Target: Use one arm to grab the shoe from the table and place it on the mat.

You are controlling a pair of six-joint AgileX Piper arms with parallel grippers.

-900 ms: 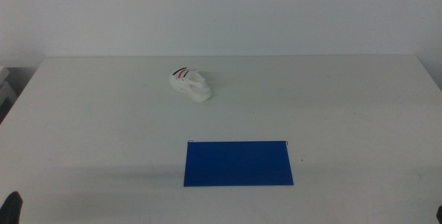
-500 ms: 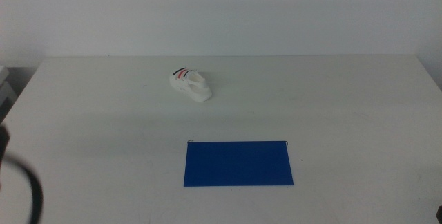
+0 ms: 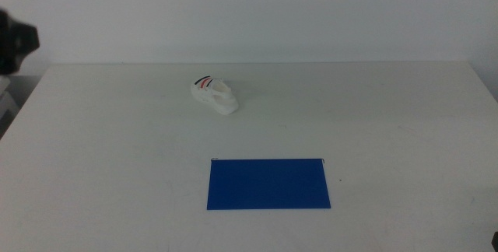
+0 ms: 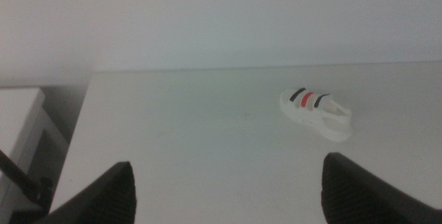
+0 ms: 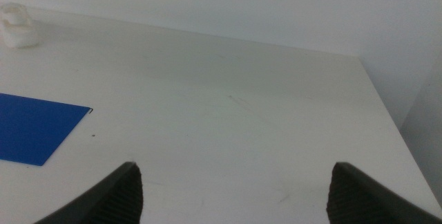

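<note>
White shoe (image 3: 214,95) on table (image 3: 389,120), blue mat (image 3: 268,183) nearer, left end effector (image 4: 231,189) spread, right end effector (image 5: 235,193) spread

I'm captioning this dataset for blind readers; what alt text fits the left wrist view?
A small white sneaker with black and red straps lies alone on a plain white tabletop, apart from everything. The left gripper hangs above the near table with its two dark jaws wide open, nothing between them.

The table (image 3: 117,151) has a smooth, matt white surface. The mat (image 3: 268,183) is flat, matt deep blue. The sneaker (image 3: 214,95) appears smooth white, plastic-like.
</note>
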